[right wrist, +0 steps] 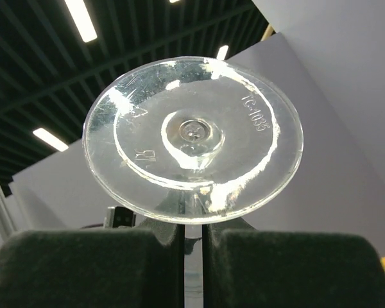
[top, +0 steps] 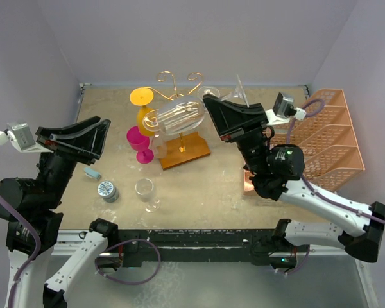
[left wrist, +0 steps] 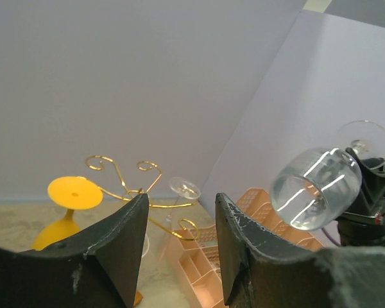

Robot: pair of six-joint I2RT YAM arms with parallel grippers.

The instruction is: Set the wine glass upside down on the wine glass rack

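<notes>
Speckled, sand-coloured table (top: pixel 212 192) below. Near its middle stands the wine glass rack (top: pixel 189 149), thin gold wire curling into scrolls above a flat brown wooden base. Over it, lying on its side in the air, is the wine glass (top: pixel 173 119): clear, glossy and round-bellied, bowl towards the left arm, foot to the back right. The right gripper (right wrist: pixel 192 226) pinches the slim stem just under that flat disc foot. The left gripper (left wrist: pixel 179 237) hangs spread and empty, off to the left.

Now the dangers! The rack looks light and crowded. A yellow glass (top: pixel 141 96) sits foot-up at its left, and a second clear glass (left wrist: pixel 184 187) seems to hang at the back. A swinging bowl could knock them or snag a scroll and tip the stand. The smooth stem may twist in that grip as the wrist rolls over. If the foot misses the narrow wire slot, the glass drops.
</notes>
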